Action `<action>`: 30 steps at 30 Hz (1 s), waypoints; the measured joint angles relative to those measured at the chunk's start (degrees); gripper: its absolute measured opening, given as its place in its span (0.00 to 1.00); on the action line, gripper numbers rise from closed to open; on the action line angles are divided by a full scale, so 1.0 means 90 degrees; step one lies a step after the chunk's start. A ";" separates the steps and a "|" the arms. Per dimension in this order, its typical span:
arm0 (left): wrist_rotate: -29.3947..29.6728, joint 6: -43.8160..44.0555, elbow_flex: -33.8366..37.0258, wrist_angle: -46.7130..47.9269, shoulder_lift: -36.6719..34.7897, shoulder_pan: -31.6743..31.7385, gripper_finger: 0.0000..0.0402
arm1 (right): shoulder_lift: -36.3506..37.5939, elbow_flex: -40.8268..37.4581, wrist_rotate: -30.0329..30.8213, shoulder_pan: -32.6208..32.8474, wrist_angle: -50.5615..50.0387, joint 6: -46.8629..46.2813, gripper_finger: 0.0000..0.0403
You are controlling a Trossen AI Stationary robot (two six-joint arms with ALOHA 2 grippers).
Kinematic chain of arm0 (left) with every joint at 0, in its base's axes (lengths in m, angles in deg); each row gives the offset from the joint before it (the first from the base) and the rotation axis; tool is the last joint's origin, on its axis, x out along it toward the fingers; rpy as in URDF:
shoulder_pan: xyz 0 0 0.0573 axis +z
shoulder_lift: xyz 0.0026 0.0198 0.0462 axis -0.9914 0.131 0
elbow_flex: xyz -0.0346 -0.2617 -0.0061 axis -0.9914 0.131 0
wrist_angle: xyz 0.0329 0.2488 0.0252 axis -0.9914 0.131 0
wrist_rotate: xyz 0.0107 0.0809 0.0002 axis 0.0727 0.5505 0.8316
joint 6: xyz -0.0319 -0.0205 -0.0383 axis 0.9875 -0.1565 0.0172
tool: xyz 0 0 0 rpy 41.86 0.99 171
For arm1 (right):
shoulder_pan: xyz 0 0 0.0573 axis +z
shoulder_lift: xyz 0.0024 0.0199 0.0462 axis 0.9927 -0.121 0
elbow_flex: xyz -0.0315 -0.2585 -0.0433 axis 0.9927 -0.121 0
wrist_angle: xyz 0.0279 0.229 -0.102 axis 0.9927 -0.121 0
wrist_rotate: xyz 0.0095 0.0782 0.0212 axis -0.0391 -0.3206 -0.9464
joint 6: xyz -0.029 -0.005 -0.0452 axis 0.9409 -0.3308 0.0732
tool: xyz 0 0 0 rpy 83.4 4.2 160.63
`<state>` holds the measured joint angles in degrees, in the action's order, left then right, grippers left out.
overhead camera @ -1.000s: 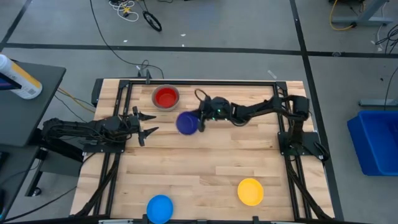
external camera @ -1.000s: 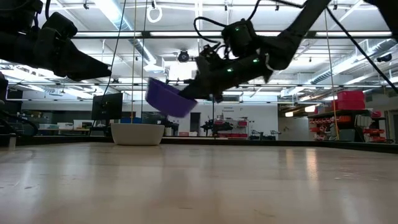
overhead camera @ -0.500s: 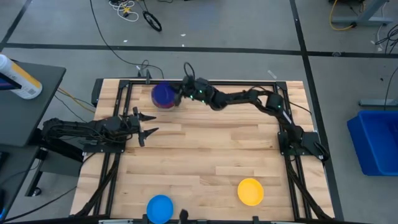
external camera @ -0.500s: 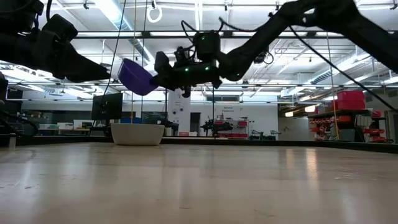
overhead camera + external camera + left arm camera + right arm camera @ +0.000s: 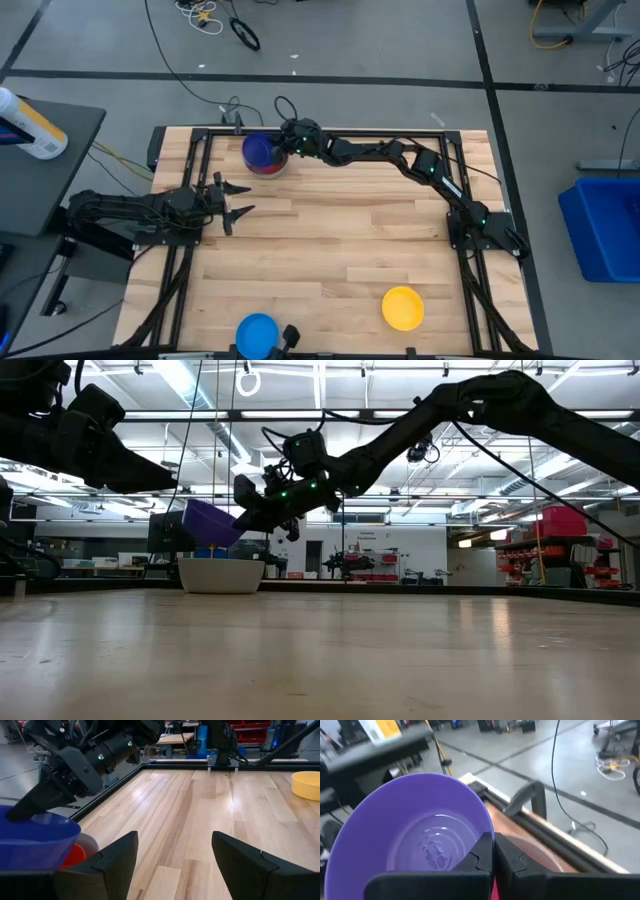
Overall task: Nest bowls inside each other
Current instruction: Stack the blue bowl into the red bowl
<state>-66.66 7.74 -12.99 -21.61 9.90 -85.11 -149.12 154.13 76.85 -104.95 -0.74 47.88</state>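
Note:
A dark blue bowl (image 5: pixel 258 150) hangs tilted just above a red bowl (image 5: pixel 75 856) that sits inside a grey bowl (image 5: pixel 220 574) at the table's far left. My right gripper (image 5: pixel 281 149) is shut on the blue bowl and reaches in from the right. A yellow bowl (image 5: pixel 403 307) rests near the front right. A light blue bowl (image 5: pixel 257 335) stands at the front edge. My left gripper (image 5: pixel 236 200) waits open at the left side, above the table. My right gripper pinches the blue bowl's rim (image 5: pixel 486 828) on its right side, one finger inside the bowl and one outside. The fingers come nearly level from the table's right, slanting a little down. The bowl (image 5: pixel 208 523) is lifted clear and tilted above the grey bowl.
A black metal frame (image 5: pixel 330 132) runs along the far edge just behind the bowls. Bare wood (image 5: pixel 330 250) spreads across the table's middle. A blue bin (image 5: pixel 605 225) stands on the floor to the right of the table.
My right gripper has carried the blue bowl from the table's middle toward the far left edge, over the red and grey bowls. It has rolled a little and then come lower. The bowl has tipped along with it and stays clear of the table.

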 joint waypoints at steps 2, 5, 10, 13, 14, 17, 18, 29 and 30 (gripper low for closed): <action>0.0000 0.0001 0.0000 -0.0005 -0.0001 0.0000 0.65 | 0.0000 0.0060 0.0055 0.0001 -0.0362 0.0023 0.00; 0.0000 0.0002 0.0000 -0.0008 0.0000 -0.0001 0.65 | 0.0000 0.0184 0.0299 -0.0001 -0.0973 0.0075 0.00; 0.0000 0.0002 0.0000 -0.0024 0.0000 0.0000 0.65 | 0.0000 0.0262 0.0504 -0.0027 -0.1307 0.0197 0.00; -0.0004 0.0005 0.0000 -0.0079 -0.0001 0.0000 0.65 | 0.0000 0.0262 0.0501 -0.0037 -0.1318 0.0170 0.00; -0.0009 0.0008 0.0000 -0.0077 -0.0002 -0.0001 0.65 | 0.0000 0.0262 0.0501 -0.0050 -0.1347 0.0158 0.00; -0.0019 0.0020 0.0000 -0.0076 -0.0002 -0.0002 0.65 | 0.0000 0.0262 0.0465 -0.0060 -0.1460 0.0119 0.00; -0.0019 0.0022 0.0000 -0.0074 0.0000 0.0000 0.65 | 0.0000 0.0280 0.0406 -0.0060 -0.1495 0.0120 0.00; -0.0022 0.0048 0.0000 -0.0062 0.0000 -0.0002 0.65 | 0.0002 0.0432 0.0326 -0.0083 -0.1756 -0.0138 0.02; -0.0022 0.0049 0.0000 -0.0062 0.0000 0.0000 0.65 | 0.0002 0.0432 0.0321 -0.0096 -0.1759 -0.0157 0.03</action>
<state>-66.86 8.17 -12.99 -22.17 9.90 -85.11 -149.10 158.02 79.74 -105.82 -16.57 46.47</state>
